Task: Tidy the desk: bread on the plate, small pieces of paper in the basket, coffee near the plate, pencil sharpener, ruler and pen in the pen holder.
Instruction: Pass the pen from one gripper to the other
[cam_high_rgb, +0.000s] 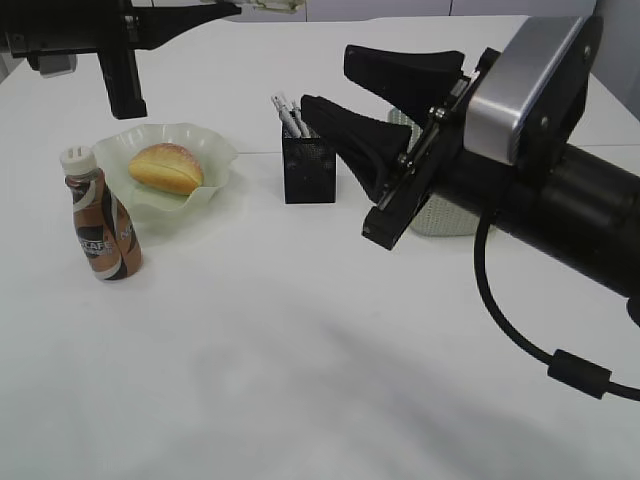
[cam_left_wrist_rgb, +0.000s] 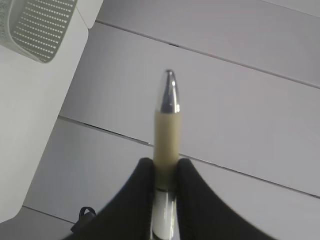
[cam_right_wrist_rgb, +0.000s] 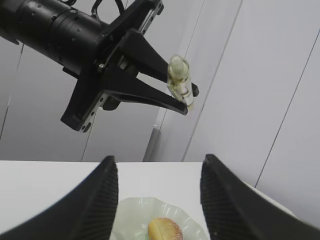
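**A pen held high, a holder down below**

The desk (cam_high_rgb: 300, 380) is big, white and mostly bare in front. The right gripper (cam_high_rgb: 345, 105) hangs large and near in the exterior view, its two dark jaws apart with nothing between them. It sits just in front of the basket (cam_high_rgb: 440, 215), hiding most of it.

The left gripper (cam_right_wrist_rgb: 182, 92) is up in the air at the far left, well above the desk. Its jaws are squeezed on the pen (cam_left_wrist_rgb: 166, 130), which sticks out past the tips, pointing along the jaws. The pen holder (cam_high_rgb: 308, 170) stands upright in the middle of the desk, down and to the right of that pen. White sticks already poke from its top. So the left arm probably needs to carry the pen across, tip it upright and lower it in. The right gripper sits close beside the holder and could get in the way.

The bread (cam_high_rgb: 166, 168) already lies on the plate (cam_high_rgb: 215, 150). The coffee (cam_high_rgb: 100, 225) stands touching the plate's edge.
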